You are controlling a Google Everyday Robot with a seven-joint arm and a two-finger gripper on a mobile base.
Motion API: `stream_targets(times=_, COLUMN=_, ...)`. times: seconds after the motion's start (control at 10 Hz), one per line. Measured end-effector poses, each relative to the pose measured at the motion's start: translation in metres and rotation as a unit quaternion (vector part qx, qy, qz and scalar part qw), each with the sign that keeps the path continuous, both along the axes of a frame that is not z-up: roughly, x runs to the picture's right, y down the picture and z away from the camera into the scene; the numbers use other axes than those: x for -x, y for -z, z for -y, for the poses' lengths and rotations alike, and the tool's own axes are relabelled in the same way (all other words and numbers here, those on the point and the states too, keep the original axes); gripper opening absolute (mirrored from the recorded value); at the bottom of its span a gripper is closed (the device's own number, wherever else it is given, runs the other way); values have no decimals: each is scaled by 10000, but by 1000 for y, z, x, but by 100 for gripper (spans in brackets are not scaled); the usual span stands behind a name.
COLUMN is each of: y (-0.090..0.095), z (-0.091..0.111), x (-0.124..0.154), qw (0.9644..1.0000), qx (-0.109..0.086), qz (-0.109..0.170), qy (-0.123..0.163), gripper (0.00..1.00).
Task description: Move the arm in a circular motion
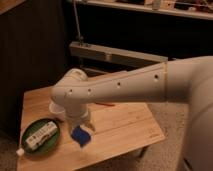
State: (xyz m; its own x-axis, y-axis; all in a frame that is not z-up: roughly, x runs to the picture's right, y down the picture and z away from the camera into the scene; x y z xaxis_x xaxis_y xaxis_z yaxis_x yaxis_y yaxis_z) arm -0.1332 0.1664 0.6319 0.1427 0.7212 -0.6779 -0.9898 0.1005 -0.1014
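The arm [130,85] is a thick cream-white tube with a row of small dark holes. It reaches from the right edge leftward across the wooden table [125,127]. Its rounded elbow joint [72,90] hangs over the table's left half. From there the short flared tip points down. The gripper [82,124] is at that tip, well above a blue object [81,135] on the table.
A green plate [37,146] holding a white bottle [41,135] sits at the table's front left. A white cup [55,110] is partly hidden behind the elbow. An orange object [106,104] peeks out under the arm. A dark cabinet stands at left and a bench behind.
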Motion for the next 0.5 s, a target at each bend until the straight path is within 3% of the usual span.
stream_targets(times=0.1, y=-5, z=6, x=14, qw=10000, qx=-64, qz=55, qy=43, gripper=65)
stream_targets(times=0.3, y=-19, z=24, x=30, qw=9992, qx=-376, qz=93, qy=68, gripper=65)
stream_targets(times=0.5, y=-37, z=50, x=21, qw=9971, qx=-754, qz=33, qy=63, gripper=65)
